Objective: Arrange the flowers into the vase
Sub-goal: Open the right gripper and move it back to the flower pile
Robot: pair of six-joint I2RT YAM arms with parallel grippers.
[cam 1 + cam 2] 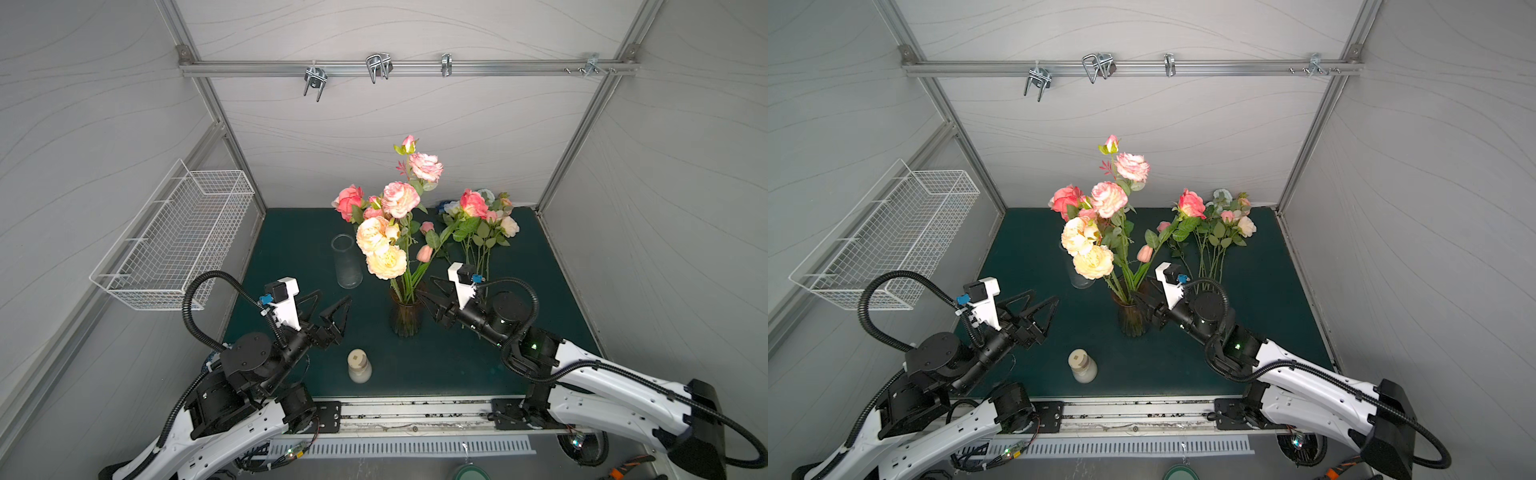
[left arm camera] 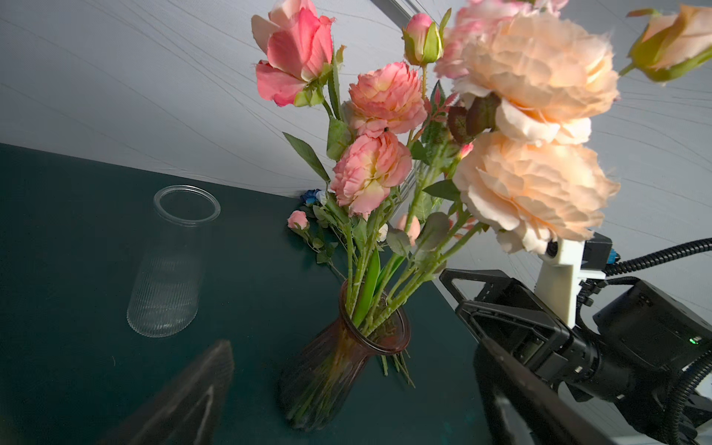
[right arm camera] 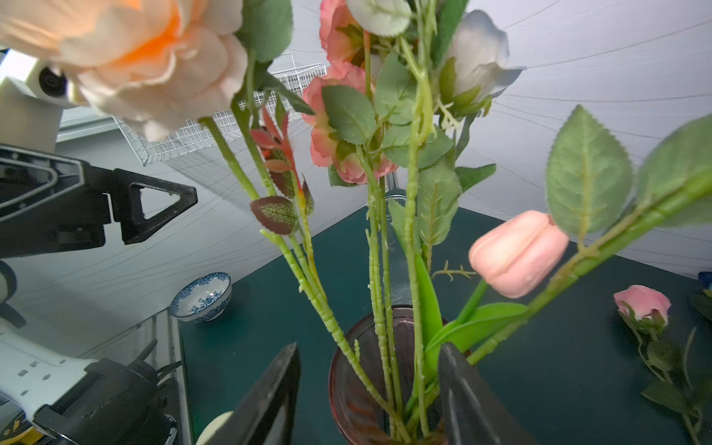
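At the middle of the desk [image 1: 291,237], my right gripper [image 3: 370,348] stands half open around stems in the vase [image 1: 405,318], gripping nothing. My left gripper [image 1: 334,296] hangs wide open and empty. I should back out level without snagging them, then fetch loose flowers [image 1: 478,232] near the far right corner.

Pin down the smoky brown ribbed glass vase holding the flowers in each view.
Top view: smoky brown ribbed glass vase centre, just below middle.
Top view: vase centre, just below middle.
Left wrist: vase lower centre.
Right wrist: vase at bottom edge, centre.
Shared landmark: the big peach frilly blooms standing in it.
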